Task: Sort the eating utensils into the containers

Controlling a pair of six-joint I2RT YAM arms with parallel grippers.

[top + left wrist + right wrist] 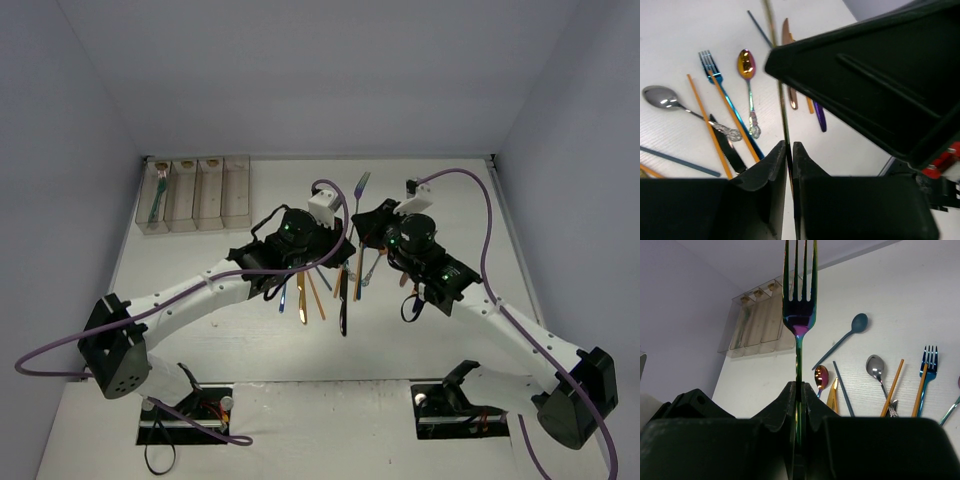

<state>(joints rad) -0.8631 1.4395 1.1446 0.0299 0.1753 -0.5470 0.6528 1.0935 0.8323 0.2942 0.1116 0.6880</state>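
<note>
An iridescent fork [799,300] stands tines up in my right gripper [800,387], which is shut on its handle. My left gripper [789,147] is shut on the thin edge of the same fork [782,100], with the right gripper's black body just beyond it. From above, the fork [361,190] sticks out between the two wrists at mid table. Other eating utensils lie below: a silver spoon [660,96], a blue fork [710,62], a pink-gold spoon [746,64], orange sticks [710,127] and a teal spoon [857,322]. The containers [195,195] sit at the back left.
The leftmost bin holds a teal utensil [157,200]. A black knife [343,300] and more sticks [315,295] lie under the left arm. Purple cables [470,180] loop over both arms. Grey walls close the table at the back and sides.
</note>
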